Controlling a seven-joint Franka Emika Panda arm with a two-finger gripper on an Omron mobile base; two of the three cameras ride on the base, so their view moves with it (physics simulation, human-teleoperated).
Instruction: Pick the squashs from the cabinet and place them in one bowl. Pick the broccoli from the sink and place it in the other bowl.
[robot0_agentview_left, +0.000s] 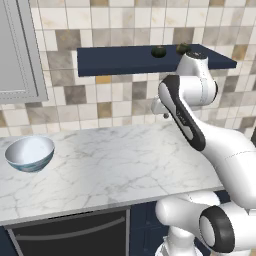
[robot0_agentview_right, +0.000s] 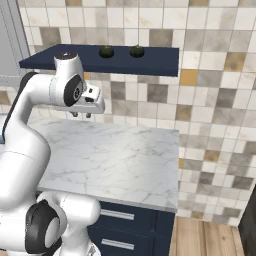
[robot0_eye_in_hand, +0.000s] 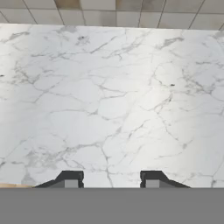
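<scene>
Gripper (robot0_eye_in_hand: 109, 178) empty and open above the marble counter (robot0_agentview_left: 110, 170); two squashs on the cabinet (robot0_agentview_left: 120, 60), untouched.

From the left in the left base view: one light grey wall cupboard (robot0_agentview_left: 17, 50) is noted, then one blue-and-white bowl (robot0_agentview_left: 30, 152) standing upright near the counter's left edge. One dark navy cabinet board is fixed to the tiled wall (robot0_agentview_left: 115, 100). Two squashs are counted on it, left squash (robot0_agentview_left: 158, 51) and right squash (robot0_agentview_left: 183, 48), near each other but apart, toward the board's right end. In the right base view the same two fruits sit side by side. The gripper hangs below the board, pointing down at bare marble, its two fingertips (robot0_eye_in_hand: 69, 178) set well apart with nothing between them.
</scene>
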